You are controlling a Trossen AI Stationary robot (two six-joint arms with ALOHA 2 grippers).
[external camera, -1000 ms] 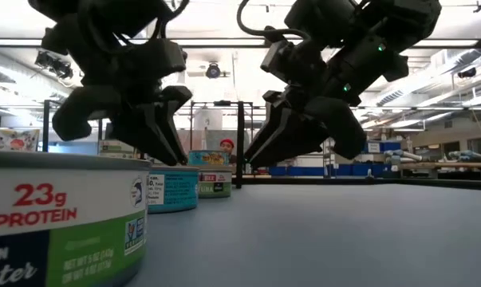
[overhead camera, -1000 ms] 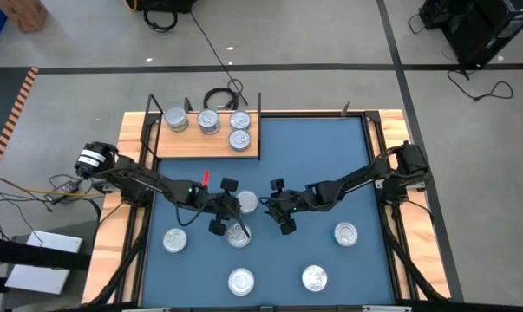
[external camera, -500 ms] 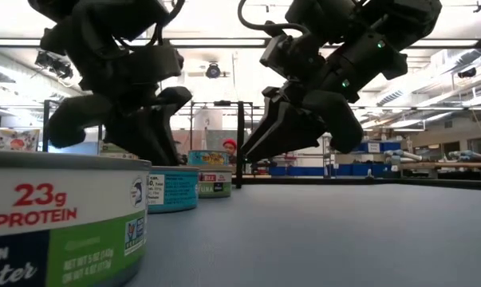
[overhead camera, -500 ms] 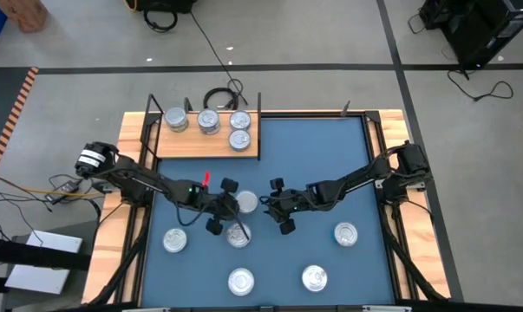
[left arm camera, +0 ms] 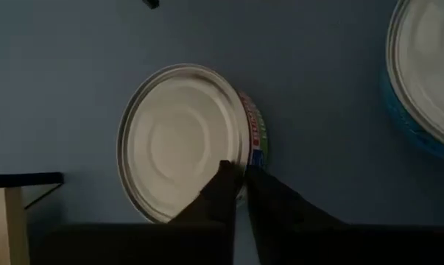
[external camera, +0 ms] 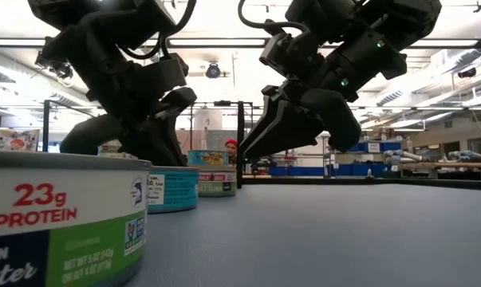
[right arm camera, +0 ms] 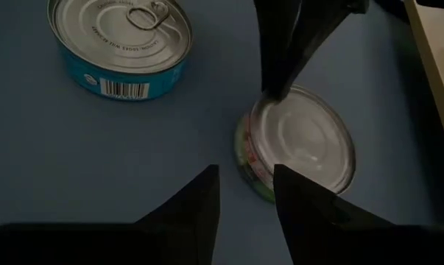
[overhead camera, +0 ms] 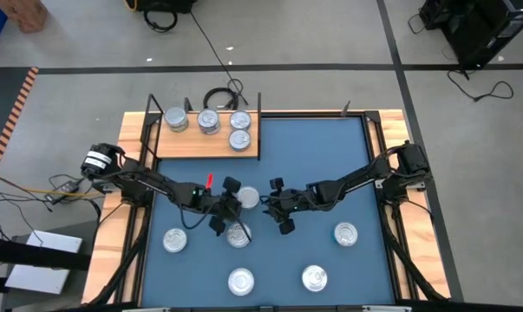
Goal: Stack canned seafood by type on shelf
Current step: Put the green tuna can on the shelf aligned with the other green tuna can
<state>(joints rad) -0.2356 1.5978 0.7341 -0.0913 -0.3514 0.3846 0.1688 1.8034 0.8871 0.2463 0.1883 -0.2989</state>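
**Two hands on one tin: slip and knock risk**

My left hand [left arm camera: 236, 193] has its fingers pressed together. The tips sit right on the rim of a green-label tin [left arm camera: 181, 143] in the middle of the blue mat [overhead camera: 330, 156]. I can't tell if the rim is actually pinched or only touched. My right hand [right arm camera: 244, 177] is spread, facing the same tin [right arm camera: 302, 140] from the other side, just short of it and not touching.

What could go wrong:
- An edge grip is thin. I judge that lifting from here could let the tin pivot or drop off the tips, because the lid is smooth metal.
- If the tips are only resting on the rim, pushing would slide the tin on the mat. It could go toward my right hand.
- Both hands are near each other over one tin. Moving both in could make the fingers collide.
- A blue-label tin [right arm camera: 118, 37] lies just beside this one. A wide swing of the left hand could knock it.
- The labels matter for sorting. The lids look different from above, but the tin could still end up on the wrong pile.

The shelf [overhead camera: 192, 143] is at the far left of the bench and holds six tins [overhead camera: 209, 121]. Two sit singly, and the other four are in two stacks of two. Five more tins [overhead camera: 314, 277] lie loose on the near part of the mat, well apart. Carrying the tin to the shelf on a weak grip is where I judge a drop most likely.
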